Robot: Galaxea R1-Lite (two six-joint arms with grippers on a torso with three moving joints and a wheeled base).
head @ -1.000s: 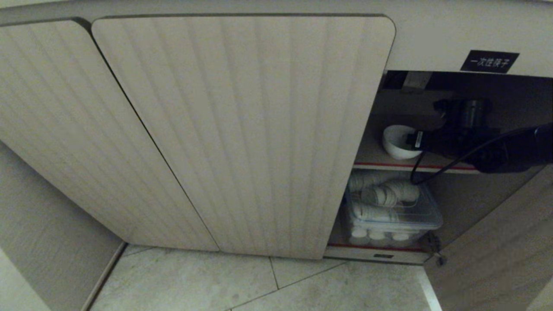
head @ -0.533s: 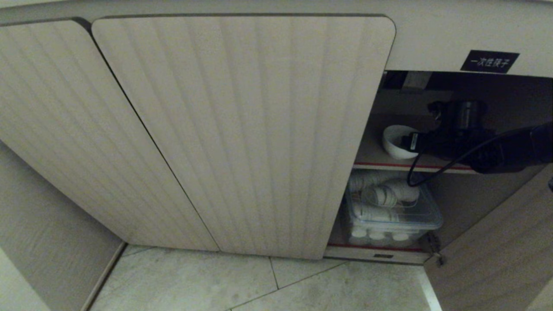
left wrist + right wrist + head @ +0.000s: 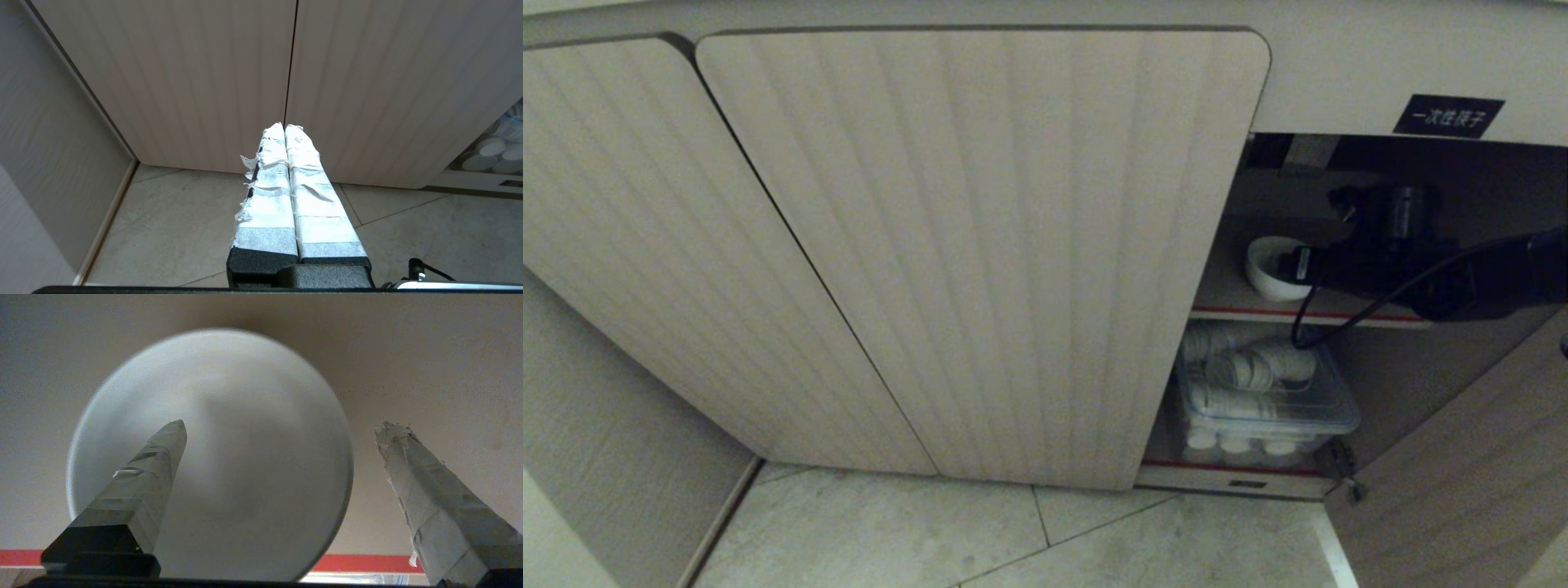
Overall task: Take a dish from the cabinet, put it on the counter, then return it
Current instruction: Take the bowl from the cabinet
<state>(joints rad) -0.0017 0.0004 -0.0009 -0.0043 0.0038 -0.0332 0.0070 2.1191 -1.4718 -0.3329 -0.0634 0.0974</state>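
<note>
The dish (image 3: 1266, 265), a small white bowl, stands on the red-edged upper shelf (image 3: 1233, 313) inside the open right bay of the cabinet (image 3: 980, 245). My right gripper (image 3: 1297, 263) reaches in from the right, level with the dish. In the right wrist view the right gripper (image 3: 284, 424) is open. One taped finger (image 3: 155, 465) hangs over the dish (image 3: 245, 457), the other finger (image 3: 412, 469) stands outside its rim. My left gripper (image 3: 284, 125) is shut and empty, low over the floor before the closed doors. The counter is out of view.
On the lower shelf a clear plastic box (image 3: 1262, 400) holds stacked ribbed white cups. The open door (image 3: 1462, 474) swings out at the right. A black cable (image 3: 1331, 322) loops under my right arm. A black label (image 3: 1448, 115) sits above the bay. Grey floor tiles (image 3: 1013, 539) lie below.
My right gripper has slid a little further left into the cabinet, over the dish. The dish has not moved. The left arm has stayed still.
</note>
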